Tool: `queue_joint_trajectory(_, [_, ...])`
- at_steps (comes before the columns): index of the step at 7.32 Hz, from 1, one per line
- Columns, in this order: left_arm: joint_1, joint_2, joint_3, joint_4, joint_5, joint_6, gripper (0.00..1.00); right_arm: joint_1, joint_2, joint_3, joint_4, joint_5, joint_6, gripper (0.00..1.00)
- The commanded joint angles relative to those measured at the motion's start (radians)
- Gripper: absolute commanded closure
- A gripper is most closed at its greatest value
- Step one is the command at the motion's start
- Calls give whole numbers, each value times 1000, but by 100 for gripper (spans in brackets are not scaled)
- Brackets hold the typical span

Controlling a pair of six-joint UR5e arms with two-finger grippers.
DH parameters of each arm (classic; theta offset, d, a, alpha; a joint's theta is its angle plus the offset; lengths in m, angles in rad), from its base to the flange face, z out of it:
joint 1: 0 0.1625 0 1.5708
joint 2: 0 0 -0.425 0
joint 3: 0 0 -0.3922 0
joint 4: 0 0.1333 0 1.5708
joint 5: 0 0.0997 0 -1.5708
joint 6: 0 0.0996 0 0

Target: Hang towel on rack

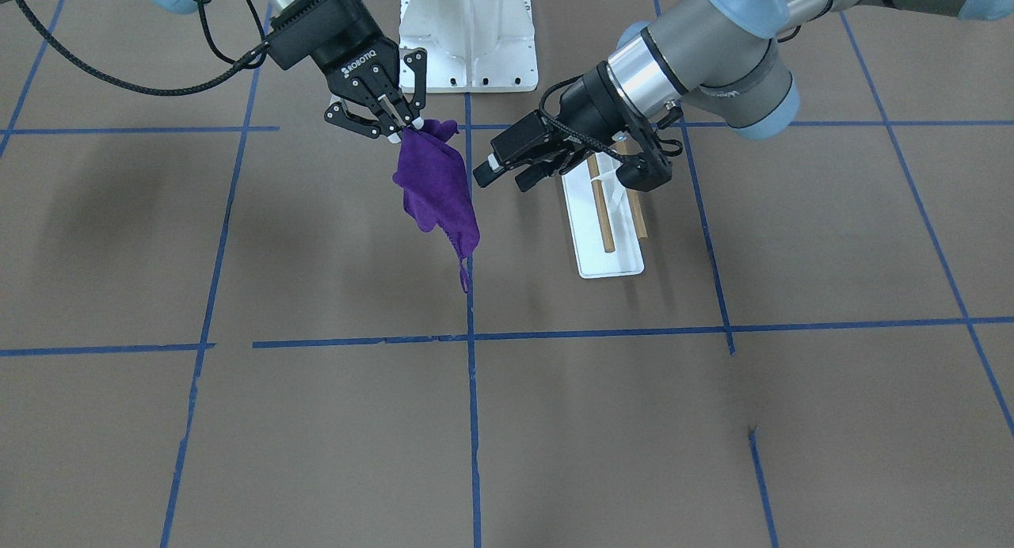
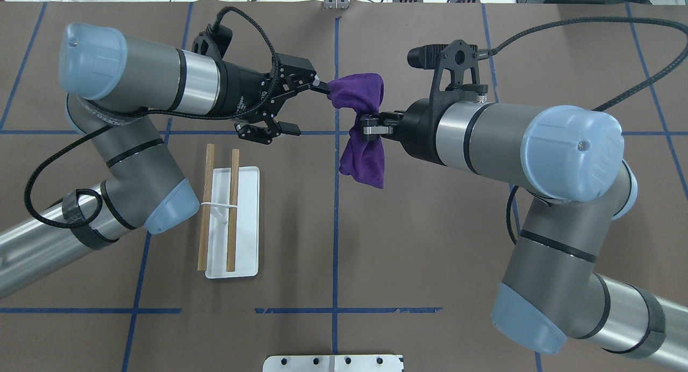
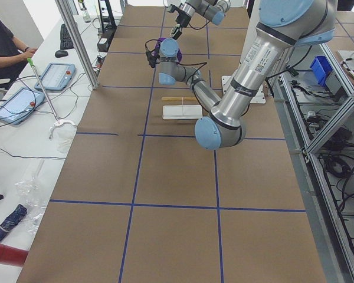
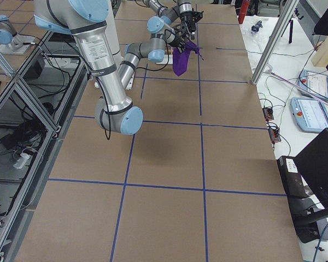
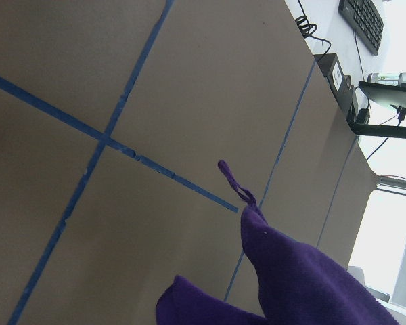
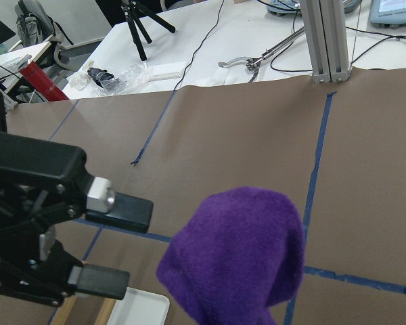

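Observation:
The purple towel [image 1: 436, 188] hangs bunched from my right gripper [image 1: 402, 126], which is shut on its top edge above the table. It also shows in the overhead view [image 2: 363, 146] under that gripper [image 2: 371, 127], and in the right wrist view [image 6: 237, 257]. My left gripper [image 1: 501, 177] is open, its fingertips just beside the towel's side; I cannot tell if one touches it. The overhead view shows this gripper [image 2: 307, 107] spread wide. The rack [image 2: 236, 221], a white base with two wooden dowels [image 2: 206, 205], stands under my left arm, bare.
A white bolted metal pedestal [image 1: 467, 33] stands at the robot's side of the table. Blue tape lines [image 1: 475, 336] cross the brown tabletop. An operator [image 3: 3, 41] and tablets sit beyond the far table edge in the exterior left view.

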Motion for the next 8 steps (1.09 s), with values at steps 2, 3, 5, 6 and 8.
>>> queue_joint_trajectory(2, [5, -46, 39, 1, 68, -114, 0, -20, -5, 23, 0, -10, 0, 100])
queue_joint_trajectory(3, [5, -51, 40, -1, 68, -118, 0, -47, -7, 23, 0, -39, 0, 100])
queue_joint_trajectory(5, [5, -58, 51, -2, 68, -118, 0, -63, -7, 35, 0, -60, 0, 100])
queue_joint_trajectory(6, [7, -63, 56, -4, 67, -118, 0, -63, -7, 35, 0, -58, -2, 100])
queue_joint_trajectory(8, [22, -74, 66, -5, 67, -116, 10, -63, -8, 36, 0, -57, -2, 100])
